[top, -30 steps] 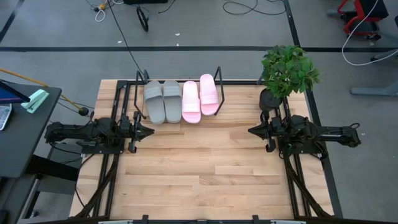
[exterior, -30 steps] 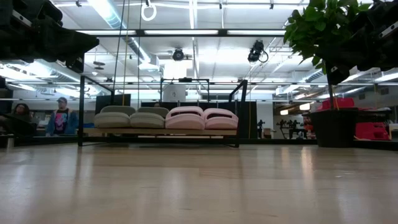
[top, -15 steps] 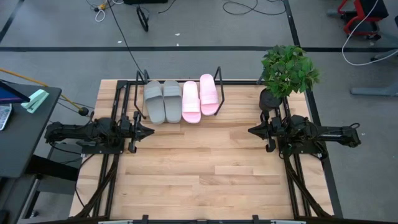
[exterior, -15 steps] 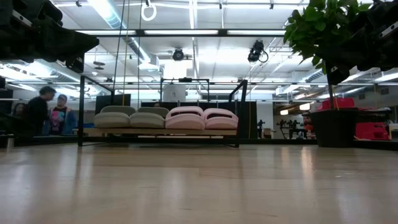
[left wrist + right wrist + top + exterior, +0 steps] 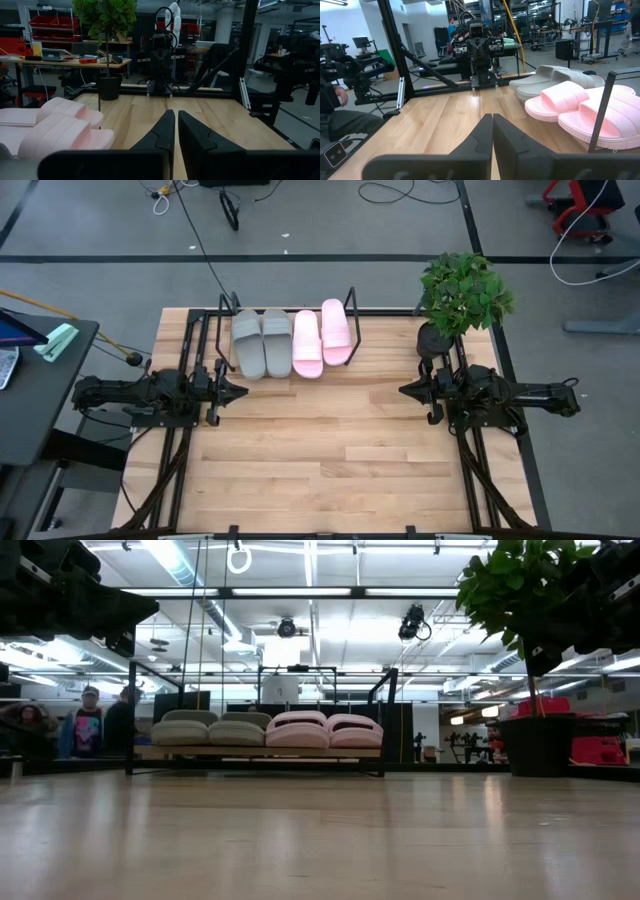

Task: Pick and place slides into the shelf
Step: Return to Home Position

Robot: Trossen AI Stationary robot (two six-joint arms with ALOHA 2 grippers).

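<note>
Two grey slides (image 5: pixel 260 342) and two pale pink slides (image 5: pixel 322 336) lie side by side, soles down, on the black wire shelf (image 5: pixel 349 308) at the table's far edge; the low view shows them in a row (image 5: pixel 265 729) between the shelf's upright ends. My left gripper (image 5: pixel 243 391) waits shut at the table's left side, pointing right, near the grey slides. My right gripper (image 5: pixel 403 390) waits shut at the right side, pointing left. Each wrist view shows its own shut fingers (image 5: pixel 175 125) (image 5: pixel 492 126) over bare wood, with the slides (image 5: pixel 580 107) off to one side.
A potted plant (image 5: pixel 460 295) stands at the table's far right corner, just beyond the right arm. Black arm-mount rails run along both table sides. A dark desk (image 5: pixel 30 390) sits left of the table. People (image 5: pixel 90 720) move in the room behind.
Both arms and all the slides have kept still. Only the people in the room behind the table have shifted in the low view.
</note>
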